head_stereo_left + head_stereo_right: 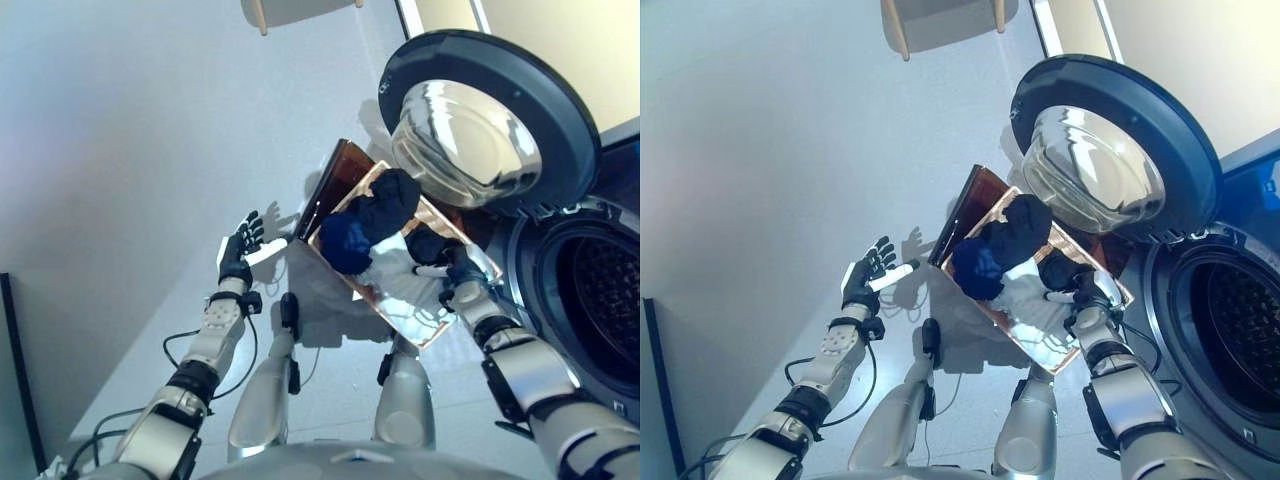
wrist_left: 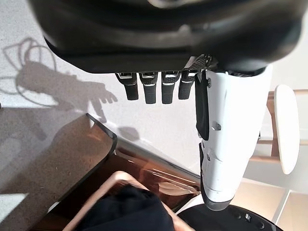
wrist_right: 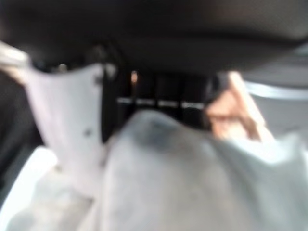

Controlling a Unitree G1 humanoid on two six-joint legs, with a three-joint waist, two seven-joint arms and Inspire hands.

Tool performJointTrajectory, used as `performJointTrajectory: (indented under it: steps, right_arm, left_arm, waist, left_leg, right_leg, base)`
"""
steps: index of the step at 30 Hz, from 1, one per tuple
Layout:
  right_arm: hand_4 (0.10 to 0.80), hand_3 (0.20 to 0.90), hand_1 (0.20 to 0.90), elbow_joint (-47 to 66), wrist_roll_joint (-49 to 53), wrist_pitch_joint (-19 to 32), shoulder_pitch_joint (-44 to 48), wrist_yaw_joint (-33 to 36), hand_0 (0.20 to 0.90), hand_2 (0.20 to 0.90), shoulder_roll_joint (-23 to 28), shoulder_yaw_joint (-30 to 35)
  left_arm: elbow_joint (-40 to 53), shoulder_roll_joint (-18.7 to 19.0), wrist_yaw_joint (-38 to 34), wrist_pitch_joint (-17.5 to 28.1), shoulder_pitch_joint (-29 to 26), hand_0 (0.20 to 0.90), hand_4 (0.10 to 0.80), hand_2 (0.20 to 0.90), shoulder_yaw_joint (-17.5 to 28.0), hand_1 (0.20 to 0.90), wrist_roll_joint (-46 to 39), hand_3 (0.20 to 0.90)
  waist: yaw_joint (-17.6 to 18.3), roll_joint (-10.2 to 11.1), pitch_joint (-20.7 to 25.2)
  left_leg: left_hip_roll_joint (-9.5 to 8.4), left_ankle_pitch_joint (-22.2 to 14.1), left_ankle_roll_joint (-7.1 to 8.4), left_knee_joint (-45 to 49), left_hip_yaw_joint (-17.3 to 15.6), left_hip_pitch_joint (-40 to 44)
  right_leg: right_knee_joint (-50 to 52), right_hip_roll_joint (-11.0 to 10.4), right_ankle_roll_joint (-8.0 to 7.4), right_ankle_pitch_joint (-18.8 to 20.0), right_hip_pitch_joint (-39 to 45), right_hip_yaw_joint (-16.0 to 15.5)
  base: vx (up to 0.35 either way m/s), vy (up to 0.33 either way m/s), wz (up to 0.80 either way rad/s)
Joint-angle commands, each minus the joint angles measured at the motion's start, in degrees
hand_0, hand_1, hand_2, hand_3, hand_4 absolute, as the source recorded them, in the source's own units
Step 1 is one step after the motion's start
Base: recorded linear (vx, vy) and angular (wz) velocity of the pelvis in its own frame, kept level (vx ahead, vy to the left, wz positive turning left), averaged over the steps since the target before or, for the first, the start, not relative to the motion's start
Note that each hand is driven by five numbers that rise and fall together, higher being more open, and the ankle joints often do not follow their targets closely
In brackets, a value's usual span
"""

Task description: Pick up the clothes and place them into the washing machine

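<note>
Left hand (image 1: 238, 252) raised beside the basket (image 1: 455, 238), fingers straight and spread, thumb out, nothing in its grasp; clear of the brown rim, which lies just past its fingertips in the left wrist view. Best kept there, out of the way, or brought to the rim only if the basket starts to slide.

Just beyond that hand, toward the other arm: the clothes, all in the basket, none in the machine yet. Dark blue garment (image 1: 345, 243) and black garment (image 1: 392, 195) heaped at the end nearer the left hand; pale cloth (image 1: 395, 283) spread under and around the right hand.

Right hand (image 1: 452, 268) down inside the basket, on top of the pale cloth. Cloth bunched between thumb and fingers in the right wrist view, looking like the start of a pinch, but too blurred to tell whether the fingers have actually closed.

For a sound pick: fingers sunk well into the fold before closing, so a thick bundle is caught and not a single thin layer. Then a lift straight up, high enough for trailing cloth to clear the rim.

Beyond the right hand: open drum (image 1: 598, 300), door (image 1: 480, 120) swung wide above the basket. Short carry across; likely snag the lower lip of the opening.
</note>
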State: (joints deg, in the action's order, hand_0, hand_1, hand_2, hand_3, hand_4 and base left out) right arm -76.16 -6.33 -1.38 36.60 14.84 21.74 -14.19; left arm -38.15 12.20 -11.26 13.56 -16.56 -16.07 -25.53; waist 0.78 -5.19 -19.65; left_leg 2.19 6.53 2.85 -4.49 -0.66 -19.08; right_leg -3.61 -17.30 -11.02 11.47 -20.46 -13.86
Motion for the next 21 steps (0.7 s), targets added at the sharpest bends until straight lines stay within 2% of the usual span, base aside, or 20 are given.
performJointTrajectory:
  steps: [1, 15, 16, 18, 19, 21]
  right_arm:
    - [0.300, 0.200, 0.200, -0.7, -0.9, -0.1, 0.5, 0.0, 0.200, 0.200, -0.8, -4.1]
    - [0.300, 0.200, 0.200, 1.7, 5.5, 2.3, -3.2, 2.5, 0.200, 0.200, 2.7, 2.5]
    - [0.300, 0.200, 0.200, 2.5, 10.3, 3.7, -4.4, 3.4, 0.200, 0.200, 2.8, 6.2]
    - [0.300, 0.200, 0.200, 3.4, 13.2, 4.8, -5.1, 4.3, 0.200, 0.200, 2.9, 8.5]
    - [0.300, 0.200, 0.200, 5.7, 19.3, 7.5, -6.4, 5.3, 0.200, 0.200, 2.2, 12.4]
    - [0.300, 0.200, 0.200, 7.6, 22.9, 9.0, -7.3, 5.6, 0.200, 0.200, 1.6, 14.3]
  left_arm:
    - [2.9, 2.4, -0.1, 2.7, -1.1, 0.900, 0.800, 0.900, 3.4, 0.900, -0.4, 0.900]
    - [0.9, 2.1, 0.2, 3.0, 1.2, 0.900, 0.800, 0.900, 5.5, 0.900, -0.9, 0.900]
    - [0.6, 1.6, 0.2, 3.0, 2.0, 0.900, 0.800, 0.900, 5.8, 0.900, -1.3, 0.900]
    - [0.6, 1.4, 0.2, 3.0, 2.5, 0.900, 0.800, 0.900, 6.1, 0.900, -1.4, 0.900]
    - [0.4, 1.3, 0.1, 3.3, 3.2, 0.900, 0.800, 0.900, 6.7, 0.900, -1.7, 0.900]
    - [0.3, 1.3, -0.1, 3.3, 3.5, 0.900, 0.800, 0.900, 7.0, 0.900, -1.7, 0.900]
  waist:
    - [-0.1, 2.5, 0.1]
    - [0.7, 3.0, 3.6]
    - [0.8, 2.8, 3.9]
    - [0.9, 2.7, 4.2]
    - [1.2, 2.6, 4.7]
    - [1.2, 2.6, 4.9]
  left_leg:
    - [0.24, -5.0, 3.54, 5.1, -1.4, 0.7]
    - [0.32, -5.1, 3.69, 2.8, -1.9, 5.1]
    - [0.60, -5.3, 3.82, 2.3, -2.1, 6.2]
    - [0.61, -5.1, 3.82, 2.0, -2.2, 6.5]
    - [0.82, -5.3, 3.84, 1.8, -2.5, 7.4]
    - [1.06, -5.4, 3.87, 1.6, -2.6, 8.0]
  right_leg:
    - [4.7, -5.3, -1.89, 3.1, -2.5, 4.1]
    - [4.7, -5.3, -1.90, 2.2, 0.0, 4.8]
    - [4.7, -5.0, -1.92, 1.8, 0.7, 4.9]
    - [4.5, -5.0, -1.95, 1.8, 1.0, 4.9]
    - [4.4, -4.7, -1.98, 1.6, 1.5, 5.0]
    - [4.4, -4.5, -1.96, 1.4, 1.9, 5.0]
  base:
    - [0.000, 0.000, 0.00]
    - [0.032, -0.009, -0.05]
    - [0.052, -0.011, -0.06]
    - [0.061, -0.005, -0.11]
    - [0.066, -0.004, -0.14]
    - [0.045, -0.019, -0.10]
